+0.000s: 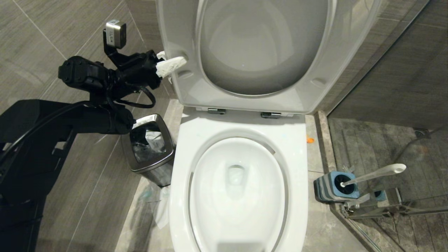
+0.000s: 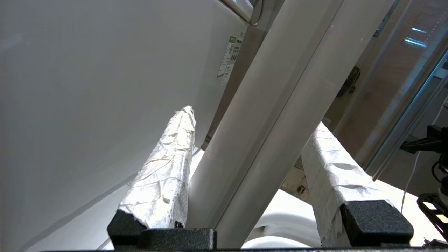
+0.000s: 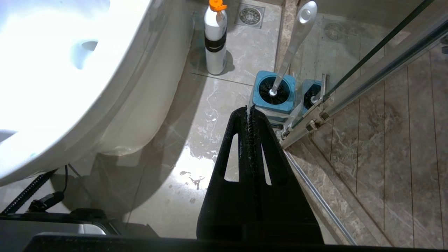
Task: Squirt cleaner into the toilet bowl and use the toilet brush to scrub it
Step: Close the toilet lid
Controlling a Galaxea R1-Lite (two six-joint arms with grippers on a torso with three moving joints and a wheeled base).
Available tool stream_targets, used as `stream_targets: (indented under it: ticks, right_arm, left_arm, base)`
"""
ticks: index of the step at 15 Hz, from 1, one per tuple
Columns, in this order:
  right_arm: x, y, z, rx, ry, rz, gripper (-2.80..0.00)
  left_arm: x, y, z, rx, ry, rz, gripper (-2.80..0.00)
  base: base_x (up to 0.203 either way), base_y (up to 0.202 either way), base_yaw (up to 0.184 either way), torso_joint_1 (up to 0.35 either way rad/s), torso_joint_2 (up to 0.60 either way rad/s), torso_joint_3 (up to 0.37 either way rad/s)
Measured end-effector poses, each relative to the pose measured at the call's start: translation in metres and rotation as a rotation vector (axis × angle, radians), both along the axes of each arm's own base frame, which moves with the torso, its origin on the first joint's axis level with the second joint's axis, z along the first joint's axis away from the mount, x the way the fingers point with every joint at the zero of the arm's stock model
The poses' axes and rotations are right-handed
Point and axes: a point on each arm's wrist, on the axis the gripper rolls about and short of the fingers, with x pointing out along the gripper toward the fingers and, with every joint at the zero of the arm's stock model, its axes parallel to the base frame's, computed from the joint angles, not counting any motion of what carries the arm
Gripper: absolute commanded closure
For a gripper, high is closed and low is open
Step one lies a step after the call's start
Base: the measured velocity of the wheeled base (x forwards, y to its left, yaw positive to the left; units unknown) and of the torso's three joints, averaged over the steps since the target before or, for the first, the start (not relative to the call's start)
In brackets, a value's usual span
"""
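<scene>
Reaching arm: the left gripper (image 1: pixel 167 66), its fingers wrapped in white paper, is raised at the left edge of the white lifted toilet lid (image 1: pixel 182 87).
Left fingers: spread apart, one on each side of the lid's edge (image 2: pixel 266 115).
Right gripper (image 3: pixel 249 115): pressed together, nothing held, hung over the wet floor.
Toilet bowl: the big white shiny oval bowl (image 1: pixel 238 196) is open.
Toilet brush: the long white handle (image 1: pixel 376 174) is stood in its grey-and-blue holder (image 1: pixel 334 187) by the bowl's right edge.
Bottle: a white bottle with an orange cap (image 3: pixel 215 38) is stood on the floor near the bowl.
Bin: a small steel bin (image 1: pixel 150 147) is set just left of the bowl.
</scene>
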Motion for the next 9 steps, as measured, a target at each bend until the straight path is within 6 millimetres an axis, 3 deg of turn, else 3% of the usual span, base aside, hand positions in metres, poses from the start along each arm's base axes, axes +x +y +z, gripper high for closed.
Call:
stream_targets:
  ticks: [9]
  right_arm:
    - [0.0000,0.0000,0.0000,0.000,0.000,0.000,0.00]
  left_arm:
    - [0.0041,-0.0044,-0.0066,-0.001,0.015,-0.005,0.00]
  base:
    - [0.000,0.000,0.000,0.000,0.00,0.000]
